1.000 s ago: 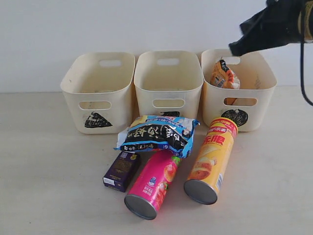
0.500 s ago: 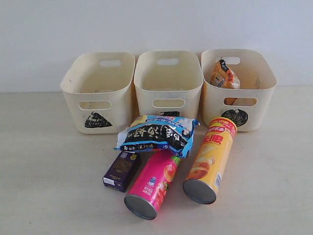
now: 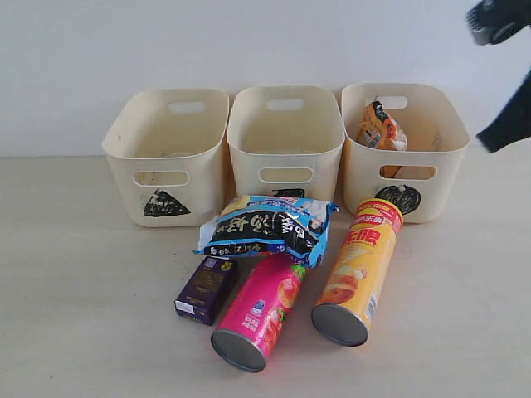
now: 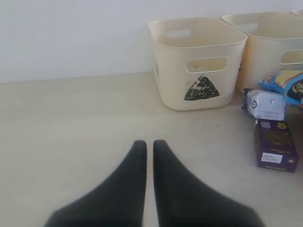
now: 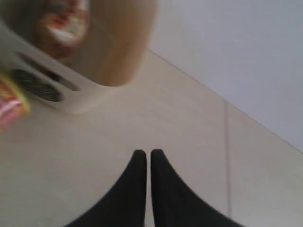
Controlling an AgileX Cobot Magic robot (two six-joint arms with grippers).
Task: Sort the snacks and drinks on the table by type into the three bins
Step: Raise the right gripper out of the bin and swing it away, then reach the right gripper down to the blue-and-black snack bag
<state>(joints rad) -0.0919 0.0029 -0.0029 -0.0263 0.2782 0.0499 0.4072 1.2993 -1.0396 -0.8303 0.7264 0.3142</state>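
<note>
Left gripper (image 4: 149,142): mine, fingers pressed together, nothing between them, hovering low over bare table (image 3: 75,290) well apart from the goods. Right gripper (image 5: 144,151): fingers likewise pressed together and empty, held up beside the right bin (image 3: 444,178), out past its outer side. Right bin: held one orange bag (image 3: 380,128), standing on end against the back wall. Middle bin (image 3: 249,178) and left bin (image 3: 124,157): nothing visible inside. Blue bag (image 3: 267,228): lay flat just before the middle bin, long axis across the table, one side resting on the far end of the pink tube (image 3: 259,311). Pink tube: on its side, long axis running front to back and leaning right, metal base toward the camera. Yellow tube (image 3: 358,269): on its side just beside the pink one, same lie, red cap pointing at the right bin. Purple box (image 3: 206,288): flat, touching or nearly touching the pink tube, long axis front to back. White box (image 4: 264,104): showed only to my left wrist, tucked behind the purple box by the blue bag. Step, as I judged it: between picks, one item sorted, five left. Next move, as I judged it: the blue bag belonged with the orange one, which called for spreading my right fingers, coming down over it and pinching a crinkled edge without dragging the pink tube.
</note>
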